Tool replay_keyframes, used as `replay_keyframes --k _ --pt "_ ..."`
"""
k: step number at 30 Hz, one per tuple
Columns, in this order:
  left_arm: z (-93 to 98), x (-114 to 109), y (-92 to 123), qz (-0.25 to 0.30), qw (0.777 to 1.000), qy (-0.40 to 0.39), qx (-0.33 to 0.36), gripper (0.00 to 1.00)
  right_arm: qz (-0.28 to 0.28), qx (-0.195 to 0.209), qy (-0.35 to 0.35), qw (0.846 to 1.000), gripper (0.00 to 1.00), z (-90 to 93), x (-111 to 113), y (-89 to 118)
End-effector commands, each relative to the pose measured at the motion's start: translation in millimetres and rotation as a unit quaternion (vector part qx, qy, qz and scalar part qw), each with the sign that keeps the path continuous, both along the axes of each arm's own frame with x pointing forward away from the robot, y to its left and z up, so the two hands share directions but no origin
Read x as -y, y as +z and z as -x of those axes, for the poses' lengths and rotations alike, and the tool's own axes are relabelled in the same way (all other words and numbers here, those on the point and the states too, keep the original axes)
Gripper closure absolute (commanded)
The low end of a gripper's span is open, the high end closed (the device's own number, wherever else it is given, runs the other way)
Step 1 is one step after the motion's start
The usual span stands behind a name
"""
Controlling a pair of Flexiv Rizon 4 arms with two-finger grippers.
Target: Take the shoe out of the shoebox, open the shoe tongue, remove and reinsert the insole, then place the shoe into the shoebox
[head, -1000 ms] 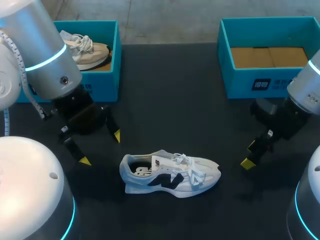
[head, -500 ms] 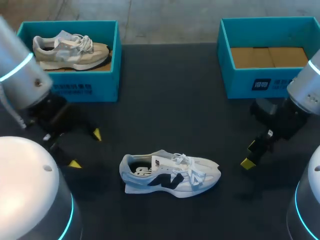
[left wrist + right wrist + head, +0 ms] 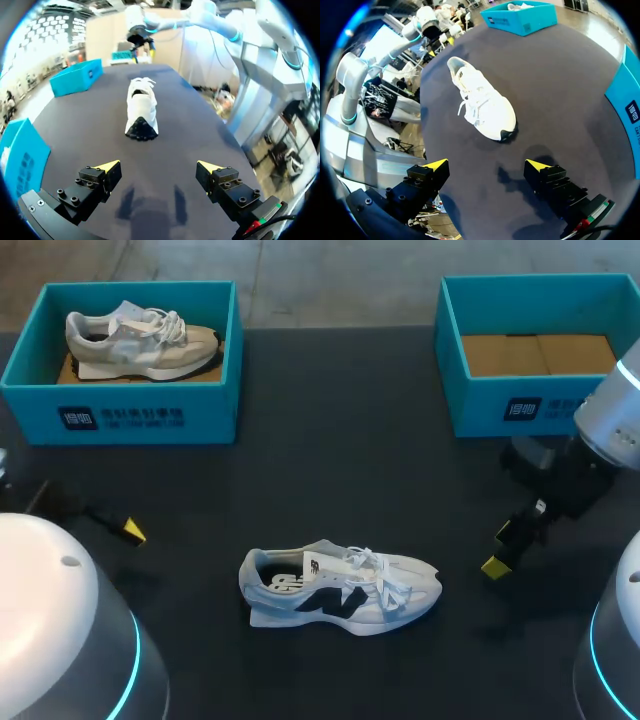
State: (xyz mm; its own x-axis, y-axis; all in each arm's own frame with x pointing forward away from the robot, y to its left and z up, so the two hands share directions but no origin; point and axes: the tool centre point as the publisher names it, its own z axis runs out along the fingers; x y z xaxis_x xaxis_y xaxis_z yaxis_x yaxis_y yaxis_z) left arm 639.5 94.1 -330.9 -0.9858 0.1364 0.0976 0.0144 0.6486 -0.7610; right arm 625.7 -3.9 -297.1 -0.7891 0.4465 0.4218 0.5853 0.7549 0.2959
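A white shoe with navy side panels [image 3: 340, 588] stands on its sole on the black table, toe to the right. My left arm is far at the left edge; only one yellow fingertip [image 3: 133, 531] shows beside the white dome. In the left wrist view my left gripper [image 3: 158, 166] is open and empty, with the shoe [image 3: 141, 107] well ahead of it, heel first. My right gripper [image 3: 498, 549] hangs open to the right of the toe, apart from it. The right wrist view has that gripper [image 3: 486, 164] open and empty, the shoe [image 3: 482, 100] ahead of it.
A teal shoebox [image 3: 120, 418] at the back left holds a beige shoe [image 3: 140, 340]. A second teal shoebox [image 3: 520, 408] at the back right shows only its cardboard floor. White robot bases fill both front corners.
My left arm has drawn back to the left, away from the shoe, uncovering the back left box. The right arm and the shoe have stayed still.
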Motion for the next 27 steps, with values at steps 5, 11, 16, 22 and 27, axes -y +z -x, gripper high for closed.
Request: replay_keyframes --k 5,11,16,22,27 --pt "10.8 -10.0 -14.3 0.104 0.993 0.048 0.020 0.00 0.001 0.001 0.000 1.000 0.00 0.8 -0.4 -0.4" --pt "14.9 -9.0 -16.2 0.154 0.987 0.041 0.030 0.00 0.001 0.001 0.000 1.000 0.00 0.8 -0.4 -0.4" --pt "22.7 -3.7 -11.0 0.176 0.983 0.017 0.044 0.00 0.001 0.001 0.000 1.000 0.00 0.8 -0.4 -0.4" --pt "27.0 -3.1 -9.0 0.199 0.979 0.008 0.037 0.00 0.001 0.001 0.000 1.000 0.00 0.8 -0.4 -0.4" --pt "29.0 -2.2 -11.4 0.225 0.974 0.024 0.021 0.00 0.001 0.001 0.000 1.000 0.00 0.8 -0.4 -0.4"
